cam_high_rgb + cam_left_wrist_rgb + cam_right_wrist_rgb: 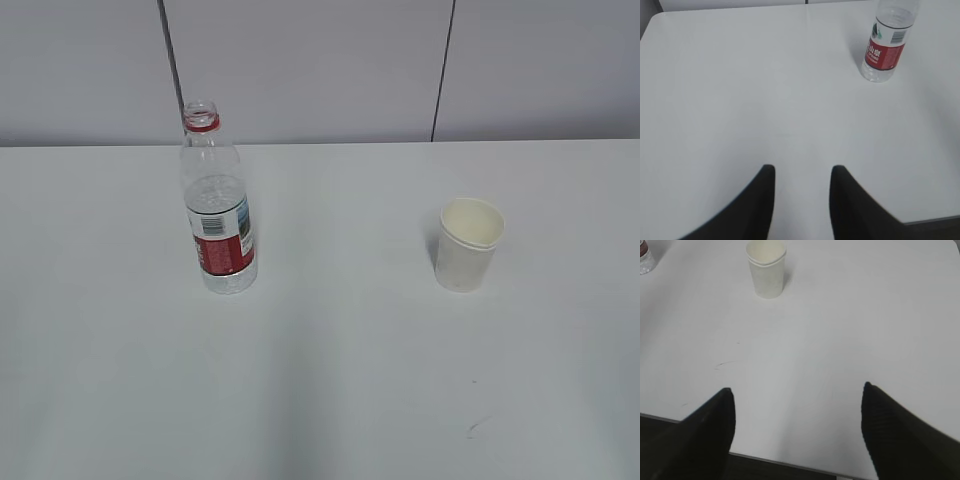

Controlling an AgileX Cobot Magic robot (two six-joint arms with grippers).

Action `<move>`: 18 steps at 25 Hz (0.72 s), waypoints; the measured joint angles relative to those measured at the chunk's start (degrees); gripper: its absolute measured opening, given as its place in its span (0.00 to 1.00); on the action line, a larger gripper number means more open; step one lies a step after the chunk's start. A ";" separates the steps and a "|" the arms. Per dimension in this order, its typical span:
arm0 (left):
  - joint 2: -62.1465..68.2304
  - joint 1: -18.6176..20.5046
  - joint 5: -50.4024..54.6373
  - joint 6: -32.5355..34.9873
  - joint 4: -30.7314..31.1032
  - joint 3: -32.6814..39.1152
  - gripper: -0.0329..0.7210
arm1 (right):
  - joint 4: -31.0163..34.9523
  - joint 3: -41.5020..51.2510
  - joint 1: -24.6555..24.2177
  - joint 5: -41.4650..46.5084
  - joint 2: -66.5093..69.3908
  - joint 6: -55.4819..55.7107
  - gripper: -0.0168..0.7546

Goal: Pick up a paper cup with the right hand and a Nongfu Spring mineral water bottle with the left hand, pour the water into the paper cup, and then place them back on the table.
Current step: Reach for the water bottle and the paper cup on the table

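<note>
- On the table (330, 380), the Nongfu Spring mineral water bottle (218, 215) stands upright and capless, red neck ring up top, label facing the near side; take it as the landmark
- the water (215, 190) sits roughly up to the top of the label, rest of the bottle clear above it
- the paper cup (467, 245) stands upright well to the right of the bottle, mouth up, rim a bit dented, looks empty; both are set apart, probably so each arm gets its own clean approach
- small dark scuff mark (477, 427) lies right of the bottle and nearer the camera, in front of the cup
- neither arm shows in the exterior view, so nothing picked up yet; task looks to be at its very start
- the left hand (802, 172): fingertips apart with a moderate gap, holding nothing, hovering over bare table well short of the bottle, which sits ahead and to its right in the left wrist view
- the right hand (797, 392): fingertips spread wide, empty, near the table's front edge; cup is far ahead and left of centre, bottle just visible at the top-left corner of the right wrist view
- next move, my guess: each hand reaches forward to its own object; open bottle could spill if knocked
</note>
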 joint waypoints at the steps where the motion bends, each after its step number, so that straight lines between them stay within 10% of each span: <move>1: 0.00 0.00 0.00 0.00 0.00 0.00 0.36 | 0.00 0.00 0.00 0.00 0.00 0.00 0.78; 18: 10.07 0.00 -11.73 1.07 0.95 -3.17 0.36 | 2.57 -3.51 0.00 -25.21 23.52 0.00 0.78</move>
